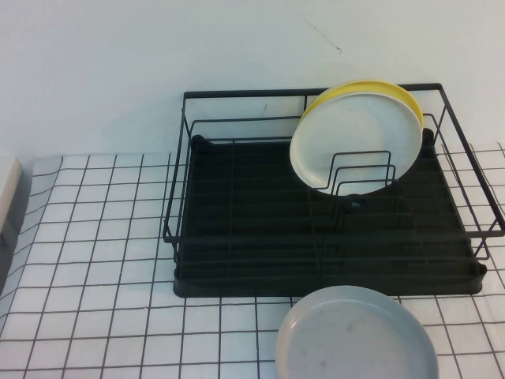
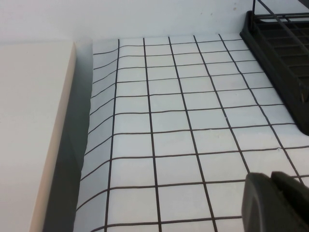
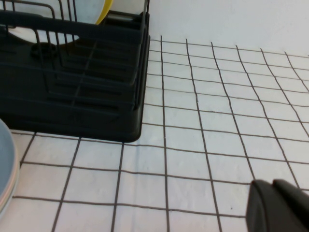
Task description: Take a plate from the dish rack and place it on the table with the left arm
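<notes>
The pale grey-blue plate [image 1: 357, 335] lies flat on the gridded table [image 1: 95, 260], just in front of the black dish rack [image 1: 260, 229]. Its edge also shows in the right wrist view [image 3: 5, 154]. Neither arm shows in the high view. My left gripper [image 2: 270, 175] is shut and empty, hovering over bare table to the left of the rack [image 2: 280, 53]. My right gripper [image 3: 273, 182] is shut and empty, over bare table to the right of the rack [image 3: 72, 82].
A cream-white plate [image 1: 355, 142] stands upright in the rack's loops with a yellow plate [image 1: 394, 91] behind it. A beige block [image 2: 29, 135] borders the table's left edge. A white wall rises behind the rack.
</notes>
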Available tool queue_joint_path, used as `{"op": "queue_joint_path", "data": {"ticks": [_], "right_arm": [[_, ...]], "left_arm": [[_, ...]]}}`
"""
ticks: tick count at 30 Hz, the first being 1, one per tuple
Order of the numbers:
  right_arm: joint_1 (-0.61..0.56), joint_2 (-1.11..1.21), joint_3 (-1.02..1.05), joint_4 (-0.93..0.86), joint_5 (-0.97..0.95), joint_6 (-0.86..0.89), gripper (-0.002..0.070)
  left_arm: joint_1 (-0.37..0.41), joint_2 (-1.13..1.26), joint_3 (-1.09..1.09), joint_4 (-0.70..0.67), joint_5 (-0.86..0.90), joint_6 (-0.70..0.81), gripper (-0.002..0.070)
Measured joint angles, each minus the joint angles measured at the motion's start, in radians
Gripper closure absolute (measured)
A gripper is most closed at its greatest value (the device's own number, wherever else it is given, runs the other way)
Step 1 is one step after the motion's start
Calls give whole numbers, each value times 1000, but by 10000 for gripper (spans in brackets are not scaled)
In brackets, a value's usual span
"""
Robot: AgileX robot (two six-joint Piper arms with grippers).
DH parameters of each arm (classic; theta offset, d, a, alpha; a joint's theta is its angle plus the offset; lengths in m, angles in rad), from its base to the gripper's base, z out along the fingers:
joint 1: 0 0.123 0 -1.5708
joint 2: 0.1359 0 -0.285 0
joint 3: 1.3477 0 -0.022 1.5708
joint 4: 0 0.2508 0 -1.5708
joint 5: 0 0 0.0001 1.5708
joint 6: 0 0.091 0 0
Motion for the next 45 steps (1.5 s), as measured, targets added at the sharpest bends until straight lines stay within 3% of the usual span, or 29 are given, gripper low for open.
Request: {"op": "queue_joint_path", "data": {"ticks": [45], "right_arm": [[-21,0,0,32,0,0,679]], "left_arm": [[1,0,0,0,4,0,677]]}}
